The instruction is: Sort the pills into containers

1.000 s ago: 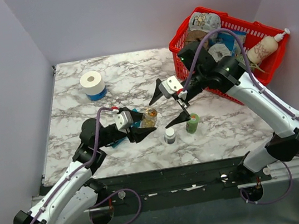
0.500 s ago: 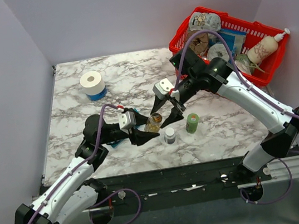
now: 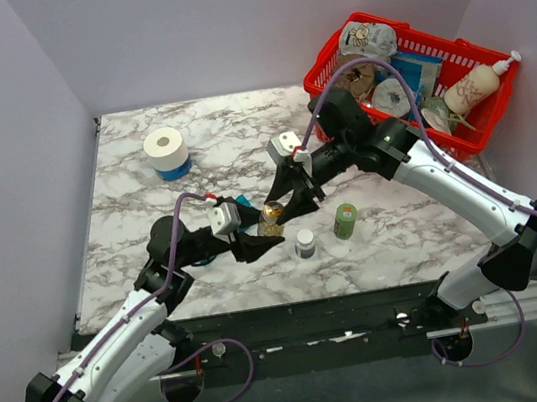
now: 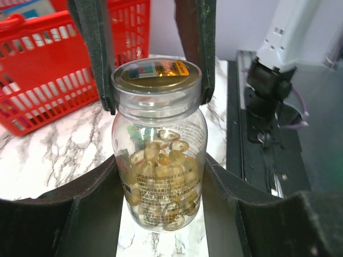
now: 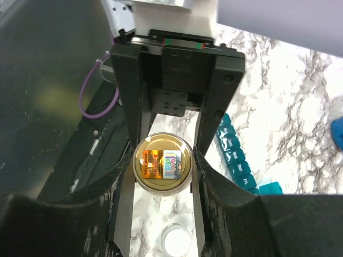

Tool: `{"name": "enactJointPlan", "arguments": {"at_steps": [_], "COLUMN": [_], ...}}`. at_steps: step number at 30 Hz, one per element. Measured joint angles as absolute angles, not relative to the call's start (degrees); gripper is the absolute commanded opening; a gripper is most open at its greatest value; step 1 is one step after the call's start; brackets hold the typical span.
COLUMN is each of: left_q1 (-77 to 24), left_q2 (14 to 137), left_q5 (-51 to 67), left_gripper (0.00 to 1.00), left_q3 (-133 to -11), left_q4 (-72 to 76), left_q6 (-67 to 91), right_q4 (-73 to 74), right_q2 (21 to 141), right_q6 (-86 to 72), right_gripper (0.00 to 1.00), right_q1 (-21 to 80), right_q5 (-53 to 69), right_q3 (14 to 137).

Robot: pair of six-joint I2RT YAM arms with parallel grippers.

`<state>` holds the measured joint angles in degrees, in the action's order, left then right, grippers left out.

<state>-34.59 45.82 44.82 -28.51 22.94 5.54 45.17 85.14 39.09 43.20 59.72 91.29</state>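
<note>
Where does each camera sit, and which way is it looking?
Top: above and behind, looking down at the marble table; left arm and right arm show.
Left wrist: on the left arm, facing the pill bottle side-on; left claw shows.
Right wrist: on the right arm, looking down at the bottle's cap; right claw shows.
All share the bottle.

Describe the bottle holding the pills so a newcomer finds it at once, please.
At the marble table, look at the middle of its front half. The left hand grips a small clear bottle there, the right hand flanking its gold cap. Unlike the green bottle and the white bottle beside it, it shows yellowish pills inside.
</note>
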Motion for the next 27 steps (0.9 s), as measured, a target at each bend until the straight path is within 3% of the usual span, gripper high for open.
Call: {"name": "enactJointPlan", "arguments": {"at_steps": [11, 14, 15, 18, 21, 27], "left_q1": [-36.40, -36.40, -36.38, -36.36, -36.03, -32.08], "left_q2": [45.93, 46.09, 46.06, 45.76, 44.36, 37.65], "left_q5": [29.74, 29.04, 28.99, 28.93, 28.82, 26.35], "left_gripper": [0.00, 0.22, 0.38, 0.65, 0.79, 0.88], "left_q3": [-24.60, -24.60, -24.60, -24.60, -24.60, -24.67], "left_q4": [28.93, 29.47, 29.45, 29.04, 27.16, 24.03], "left_q6": [8.01, 8.16, 8.14, 7.88, 6.63, 2.70], "right_q4": [28.05, 27.22, 27.16, 27.18, 27.16, 28.05], "right_q2": [84.64, 84.64, 84.64, 84.64, 84.60, 84.18], "right_q6": [21.65, 20.88, 20.82, 20.82, 20.84, 21.43], "right_gripper": [0.20, 0.20, 0.20, 0.20, 0.20, 0.20], "right_q1": [43.55, 43.51, 43.40, 43.07, 42.61, 35.88], "right_q5": [51.59, 50.98, 50.92, 50.98, 51.16, 44.84], "right_q3": [85.54, 85.54, 85.54, 85.52, 85.21, 81.69]}}
